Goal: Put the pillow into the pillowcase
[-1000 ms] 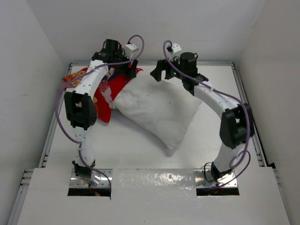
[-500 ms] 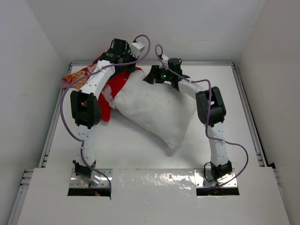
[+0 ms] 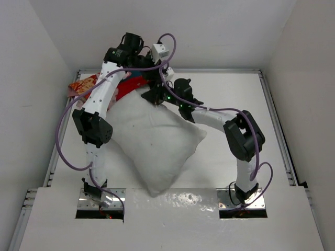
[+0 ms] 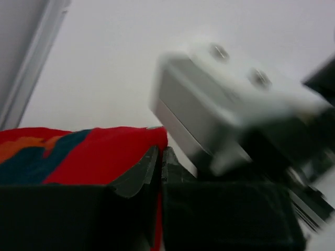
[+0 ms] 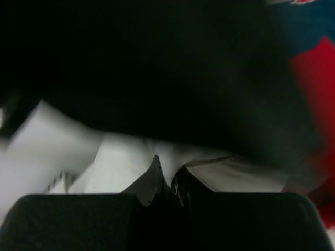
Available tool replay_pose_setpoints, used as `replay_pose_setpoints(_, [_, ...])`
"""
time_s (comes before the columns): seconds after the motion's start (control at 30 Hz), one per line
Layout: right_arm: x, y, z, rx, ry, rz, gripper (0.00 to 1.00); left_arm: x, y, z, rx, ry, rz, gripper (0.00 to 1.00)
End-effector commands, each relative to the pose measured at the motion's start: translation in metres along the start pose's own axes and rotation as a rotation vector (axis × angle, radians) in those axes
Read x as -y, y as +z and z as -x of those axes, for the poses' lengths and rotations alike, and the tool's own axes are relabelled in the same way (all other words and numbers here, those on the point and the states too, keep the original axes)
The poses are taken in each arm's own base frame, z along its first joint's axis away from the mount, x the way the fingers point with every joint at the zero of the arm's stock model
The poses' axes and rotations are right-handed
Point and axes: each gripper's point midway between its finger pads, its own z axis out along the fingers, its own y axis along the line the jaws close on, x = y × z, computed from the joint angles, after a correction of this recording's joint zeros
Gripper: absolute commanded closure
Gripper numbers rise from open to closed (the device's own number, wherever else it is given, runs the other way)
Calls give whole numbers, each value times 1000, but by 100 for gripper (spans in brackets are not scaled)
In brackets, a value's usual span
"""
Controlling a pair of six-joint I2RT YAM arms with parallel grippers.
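**A:** Scene log, biggest item first. The tabletop (image 3: 277,104) carries everything. Where is the pillow?

**B:** The pillow (image 3: 152,141) lies diagonally. One corner is at the near edge between the arm bases, and the opposite end is at the far centre, under both wrists. It is plump, white and far bigger than either claw. The pillowcase (image 3: 82,86) is bunched at the far left, partly under the left arm and touching the pillow's far end. From the top view, the pillow is not inside it.

**A:** Claws?

**B:** Left claw (image 4: 159,157): the fingers are pressed together with red printed cloth pinched between them, so it grips the pillowcase. Right claw (image 5: 167,178): clenched, with white fabric gathered at the tips. I read that as a pinch on the pillow's far end. The wrist view is dark, so the depth of the bite is unclear.

**A:** Handling notes?

**B:** Judgement only.
- **Pillow:** It looks light and very soft. It should sag and fold away from any single pinch, and a shallow pinch of its cover may slip. The best hold is a corner or seam at the leading end, so that corner enters first.
- **Pillowcase:** It is limp, thin cloth with no shape of its own. The mouth collapses unless one layer of the hem is lifted clear of the other.
- **Risk:** Gripping both layers shuts the opening.
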Motion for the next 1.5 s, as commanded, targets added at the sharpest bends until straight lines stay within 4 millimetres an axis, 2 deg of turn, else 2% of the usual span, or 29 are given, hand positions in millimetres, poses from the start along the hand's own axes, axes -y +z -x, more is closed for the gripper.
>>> replay_pose_setpoints(0.0, [-29,-32,155,604,-46,-20,100,90,-33,32,116,125,-316,100])
replay_pose_setpoints(0.07, [-9,-44,167,724,-19,-118,100,100,-38,28,113,120,-354,100])
replay_pose_setpoints(0.1, [24,-58,170,806,30,-282,100,103,-42,30,116,115,-357,100])
replay_pose_setpoints(0.23, [104,-102,163,950,200,-693,100,124,-36,7,88,47,-443,100])
replay_pose_setpoints(0.3, [118,-105,156,944,220,-758,100,133,-27,-6,58,16,-482,100])
replay_pose_setpoints(0.4, [157,-115,123,882,263,-907,100,148,-13,-26,18,-3,-540,100])
replay_pose_setpoints(0.5, [187,-128,90,823,363,-969,100,147,-5,-39,-10,-16,-539,100])
replay_pose_setpoints(0.57, [197,-130,72,734,313,-1023,100,141,4,-42,-7,-24,-520,100])
replay_pose_setpoints(0.6, [200,-132,65,698,291,-1042,93,140,6,-43,-10,-47,-515,98])
replay_pose_setpoints(0.63, [201,-131,58,631,235,-1048,78,136,9,-41,4,-41,-504,87])
replay_pose_setpoints(0.67, [201,-131,58,594,199,-1035,59,134,10,-38,10,-44,-495,54])
replay_pose_setpoints(0.7, [200,-133,53,547,162,-1028,27,130,8,-35,12,-59,-481,41])
replay_pose_setpoints(0.73, [200,-136,50,480,96,-1029,19,116,-1,-28,37,-53,-444,25])
replay_pose_setpoints(0.77, [198,-134,50,420,67,-983,13,107,-12,-23,58,-51,-420,1])
replay_pose_setpoints(0.8, [190,-140,59,368,-29,-972,3,96,-23,-16,92,-77,-397,0])
replay_pose_setpoints(0.83, [188,-144,56,299,-85,-976,1,65,-44,-20,126,-123,-320,0])
replay_pose_setpoints(0.87, [182,-145,58,243,-143,-956,1,52,-63,-17,157,-142,-268,0])
replay_pose_setpoints(0.9, [171,-149,78,208,-251,-946,1,33,-76,-25,136,-213,-174,0])
replay_pose_setpoints(0.93, [169,-153,69,107,-285,-950,2,10,-94,-37,137,-224,-49,4])
replay_pose_setpoints(0.97, [164,-154,72,64,-320,-937,11,-2,-100,-51,102,-247,37,39])
replay_pose_setpoints(1.0, [149,-149,90,41,-383,-886,38,-24,-111,-67,52,-247,188,70])
replay_pose_setpoints(1.03, [147,-154,81,-37,-377,-896,92,-22,-117,-93,8,-294,250,96])
replay_pose_setpoints(1.07, [139,-153,97,-22,-378,-893,100,-27,-120,-113,-44,-316,320,100])
replay_pose_setpoints(1.13, [121,-149,90,-98,-392,-848,97,-17,-114,-149,-113,-357,325,100])
replay_pose_setpoints(1.17, [109,-144,95,-99,-413,-827,60,-15,-111,-162,-142,-385,332,87])
replay_pose_setpoints(1.2, [101,-141,93,-132,-469,-811,35,-19,-109,-174,-169,-406,364,68])
replay_pose_setpoints(1.27, [67,-121,73,-208,-581,-735,1,-20,-99,-213,-251,-484,411,28])
replay_pose_setpoints(1.33, [34,-98,38,-285,-615,-616,1,-22,-86,-243,-304,-503,422,17])
replay_pose_setpoints(1.47, [0,-70,-24,-418,-772,-542,1,-31,-62,-286,-367,-499,429,2])
